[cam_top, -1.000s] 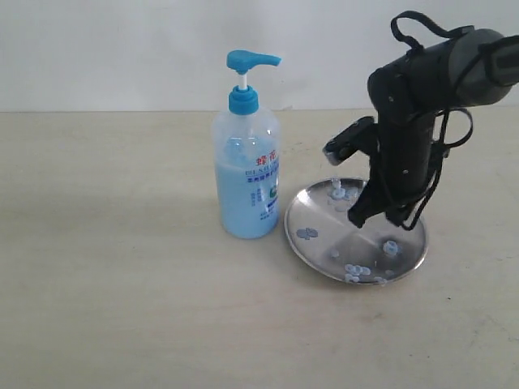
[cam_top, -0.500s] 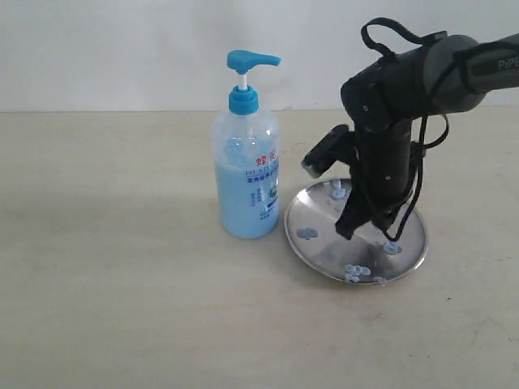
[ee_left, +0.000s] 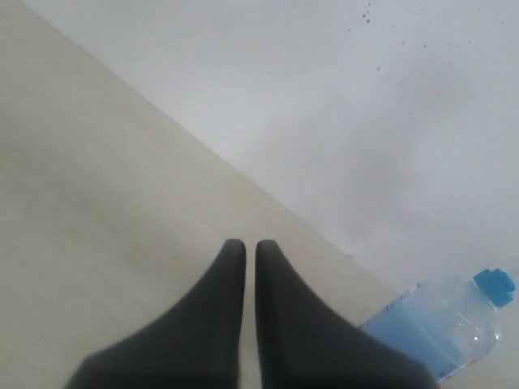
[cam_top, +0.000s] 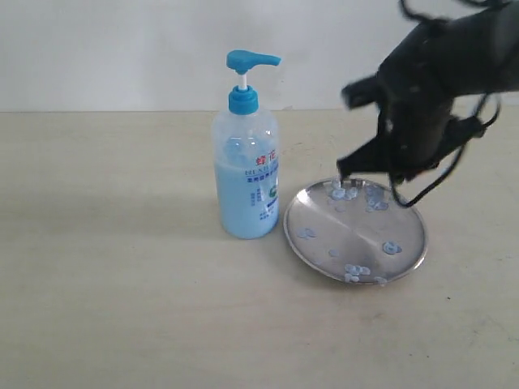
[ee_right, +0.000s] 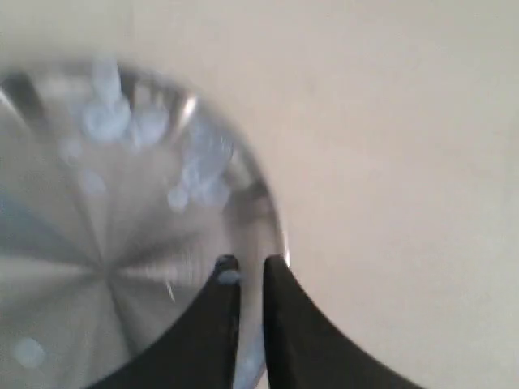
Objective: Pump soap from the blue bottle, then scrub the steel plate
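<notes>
The right gripper (ee_right: 247,263), jaws pinched nearly together on nothing, hangs blurred, seemingly just above the far rim of the steel plate (cam_top: 357,235). Catching that thin rim could skid the shallow, shiny dish, slick with soap (cam_top: 354,271) blobs, into the tall clear blue bottle (cam_top: 246,182) just left. The left gripper (ee_left: 245,245) is closed, empty.

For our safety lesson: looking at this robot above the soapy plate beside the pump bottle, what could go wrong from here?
1. The right end effector hangs over the plate at its rim; pressing there might tip or slide it.
2. The tall bottle stands close beside the plate, so a wide scrubbing stroke might knock it over.
3. Soap sits on one fingertip and might drip onto the table.
</notes>
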{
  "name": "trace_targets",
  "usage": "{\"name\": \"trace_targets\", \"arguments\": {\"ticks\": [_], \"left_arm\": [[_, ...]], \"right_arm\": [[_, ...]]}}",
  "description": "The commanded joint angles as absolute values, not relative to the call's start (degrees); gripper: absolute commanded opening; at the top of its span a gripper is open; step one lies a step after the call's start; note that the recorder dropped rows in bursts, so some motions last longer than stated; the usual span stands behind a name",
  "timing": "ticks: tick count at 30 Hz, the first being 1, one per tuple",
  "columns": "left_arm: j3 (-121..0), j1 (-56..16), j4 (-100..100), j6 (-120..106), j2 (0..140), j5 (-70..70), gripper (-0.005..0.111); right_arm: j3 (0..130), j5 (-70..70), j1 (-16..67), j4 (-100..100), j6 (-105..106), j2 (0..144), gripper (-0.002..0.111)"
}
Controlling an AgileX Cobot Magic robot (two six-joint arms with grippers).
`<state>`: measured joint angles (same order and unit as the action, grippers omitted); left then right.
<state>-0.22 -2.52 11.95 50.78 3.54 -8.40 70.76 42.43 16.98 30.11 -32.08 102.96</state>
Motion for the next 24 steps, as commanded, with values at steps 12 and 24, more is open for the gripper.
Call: {"name": "trace_targets", "arguments": {"ticks": [12, 24], "left_arm": [[0.0, -2.5, 11.9, 51.0, 3.8, -7.5, 0.004], [0.0, -2.5, 11.9, 51.0, 3.8, -7.5, 0.004]], "right_arm": [[19.2, 1.3, 14.9, 54.3, -56.8, 31.7, 0.0], [14.3, 24.4, 15.0, 56.7, -74.0, 3.3, 0.0]]}}
